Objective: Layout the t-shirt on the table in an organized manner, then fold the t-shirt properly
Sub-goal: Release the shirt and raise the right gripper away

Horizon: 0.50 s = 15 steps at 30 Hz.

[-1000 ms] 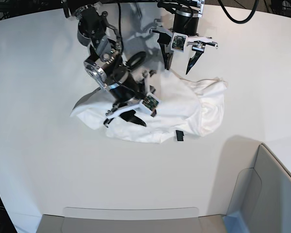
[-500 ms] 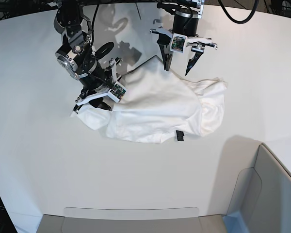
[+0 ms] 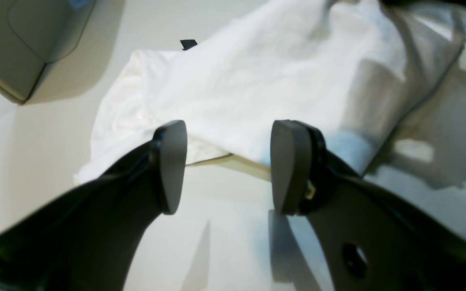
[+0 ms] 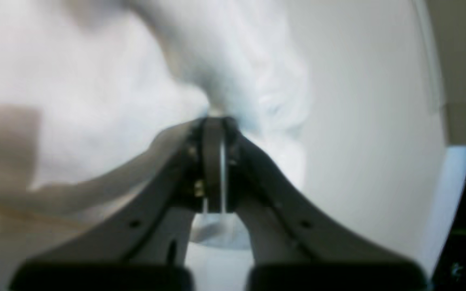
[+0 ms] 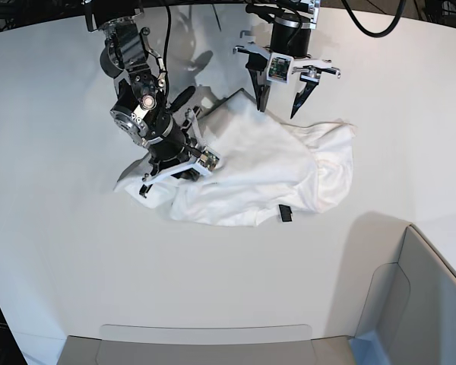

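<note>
One t-shirt (image 5: 266,171) crumpled white, label (image 5: 284,214) showing; right hand (image 5: 169,173) now pinching cloth, shifted rightward; left hand (image 5: 281,103) spread.

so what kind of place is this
Probably a robotics lab workbench: two black robot arms, left gripper and right gripper, working a crumpled white cotton t-shirt on a large plain white table.

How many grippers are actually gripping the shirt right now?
1. The right gripper is shut on the t-shirt at its left side in the base view. The left gripper hangs open by the far edge, gripping nothing.
</note>
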Available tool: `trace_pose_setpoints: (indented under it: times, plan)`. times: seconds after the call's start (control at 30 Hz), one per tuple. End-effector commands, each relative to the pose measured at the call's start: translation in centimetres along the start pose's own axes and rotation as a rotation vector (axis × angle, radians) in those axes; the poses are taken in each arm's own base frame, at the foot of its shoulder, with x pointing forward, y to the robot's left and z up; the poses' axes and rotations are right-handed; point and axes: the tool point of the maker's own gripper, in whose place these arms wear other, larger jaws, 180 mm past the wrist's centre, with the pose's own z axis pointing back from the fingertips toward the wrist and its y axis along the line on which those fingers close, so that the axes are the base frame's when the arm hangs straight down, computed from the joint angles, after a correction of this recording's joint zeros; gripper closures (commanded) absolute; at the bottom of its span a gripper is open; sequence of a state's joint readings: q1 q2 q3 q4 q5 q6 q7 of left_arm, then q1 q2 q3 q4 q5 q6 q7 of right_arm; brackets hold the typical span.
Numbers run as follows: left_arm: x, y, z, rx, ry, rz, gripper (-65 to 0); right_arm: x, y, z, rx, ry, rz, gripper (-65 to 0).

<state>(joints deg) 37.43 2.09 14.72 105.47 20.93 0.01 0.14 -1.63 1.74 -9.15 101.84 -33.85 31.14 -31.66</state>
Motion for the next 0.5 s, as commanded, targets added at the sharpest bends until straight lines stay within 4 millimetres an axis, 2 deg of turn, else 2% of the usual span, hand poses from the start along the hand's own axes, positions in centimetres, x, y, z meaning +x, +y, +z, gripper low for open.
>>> trace_pose_setpoints:
  times: [0.0, 0.2, 0.23, 0.27, 0.37, 0.47]
  plan:
    - [1.0, 0.3, 0.1, 0.016, -0.036, 0.008, -31.4, 3.1, -2.7, 0.4, -0.073, -0.085, -0.012, 0.0]
    - [1.1, 0.2, 0.1, 0.014, -0.037, 0.009, -31.4, 9.4, -10.7, 1.6, -0.254, -0.238, -0.116, 0.0]
    - [1.1, 0.3, 0.0, 0.016, -0.037, 0.008, -31.4, 10.0, -12.5, 1.8, -0.289, -0.254, -0.134, 0.0]
    - [1.1, 0.3, 0.0, 0.016, -0.037, 0.008, -31.4, 10.2, -13.2, 1.4, -0.292, -0.256, -0.146, 0.0]
    - [1.3, 0.3, -0.2, 0.017, -0.045, 0.008, -31.4, 10.1, -13.7, -1.1, -0.254, -0.218, -0.135, 0.0]
    - [1.6, 0.5, -0.5, 0.021, -0.055, 0.007, -31.4, 9.8, -12.7, -1.9, -0.22, -0.17, -0.118, 0.0]
